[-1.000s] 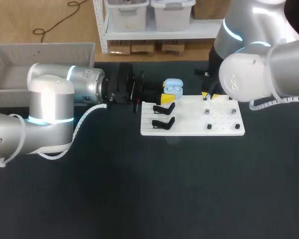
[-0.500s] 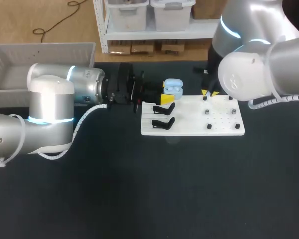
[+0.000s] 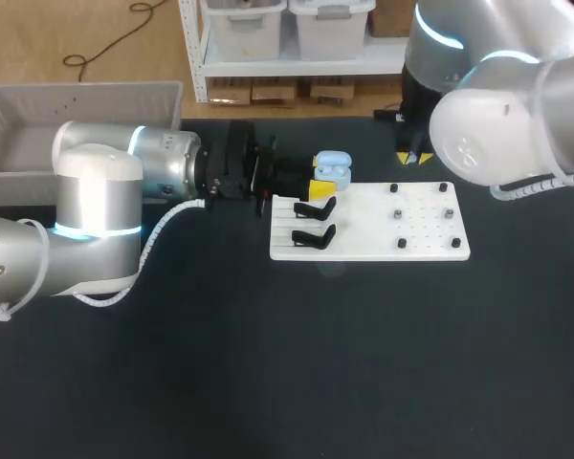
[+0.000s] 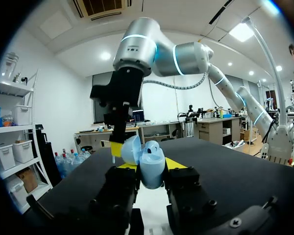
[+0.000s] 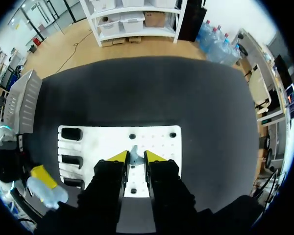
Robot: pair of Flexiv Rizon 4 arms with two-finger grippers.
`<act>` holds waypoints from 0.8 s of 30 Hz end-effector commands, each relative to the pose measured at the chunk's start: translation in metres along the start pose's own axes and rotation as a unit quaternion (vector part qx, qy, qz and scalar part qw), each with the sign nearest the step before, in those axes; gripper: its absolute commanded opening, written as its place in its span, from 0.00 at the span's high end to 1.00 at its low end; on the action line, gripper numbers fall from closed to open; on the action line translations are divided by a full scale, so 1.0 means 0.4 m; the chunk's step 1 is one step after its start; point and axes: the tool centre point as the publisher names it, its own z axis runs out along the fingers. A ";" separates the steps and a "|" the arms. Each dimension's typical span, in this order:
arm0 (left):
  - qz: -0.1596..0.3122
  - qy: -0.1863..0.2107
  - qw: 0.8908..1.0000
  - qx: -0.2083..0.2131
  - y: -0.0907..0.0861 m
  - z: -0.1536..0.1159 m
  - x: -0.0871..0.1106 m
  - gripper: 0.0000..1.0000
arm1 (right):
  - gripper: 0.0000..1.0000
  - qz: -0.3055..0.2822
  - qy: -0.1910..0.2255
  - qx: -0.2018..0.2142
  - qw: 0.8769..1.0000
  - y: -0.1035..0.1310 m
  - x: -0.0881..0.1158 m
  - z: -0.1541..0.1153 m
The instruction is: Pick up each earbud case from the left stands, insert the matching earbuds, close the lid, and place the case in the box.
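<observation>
A light blue earbud case (image 3: 333, 168) with its lid up is held off the table at the back left corner of the white board (image 3: 421, 239). My left gripper (image 3: 317, 182) is shut on it, and its fingers clamp the case (image 4: 151, 165) from both sides. My right gripper (image 3: 412, 159) hangs above the board's back edge. It is shut on a small pale earbud (image 5: 134, 153) between its yellow tips (image 5: 133, 157). The right wrist view also shows the case (image 5: 50, 192), off beside the board's stand end.
Three black stands (image 3: 314, 206) (image 3: 311, 236) sit on the board's left part, and several small black pegs (image 3: 399, 214) on its right part. A grey box (image 3: 38, 120) stands at the table's far left, behind my left arm.
My right gripper has lifted off the board's back peg and drawn back towards the far edge with the earbud. My left arm and the case have not moved.
</observation>
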 end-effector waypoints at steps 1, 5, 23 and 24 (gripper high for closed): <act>0.000 0.001 1.000 -0.001 -0.001 0.000 0.000 1.00 | 1.00 -0.029 -0.032 -0.006 0.999 -0.014 0.025 -0.096; 0.000 0.001 1.000 -0.001 -0.001 0.000 0.000 1.00 | 1.00 -0.064 -0.040 -0.026 0.997 -0.023 0.014 -0.139; 0.000 0.001 1.000 -0.001 -0.001 0.000 0.000 1.00 | 1.00 -0.244 0.028 -0.011 0.969 0.213 0.040 -0.192; 0.000 0.001 1.000 -0.001 -0.001 0.000 0.000 1.00 | 1.00 -0.242 0.032 -0.008 0.970 0.219 0.042 -0.194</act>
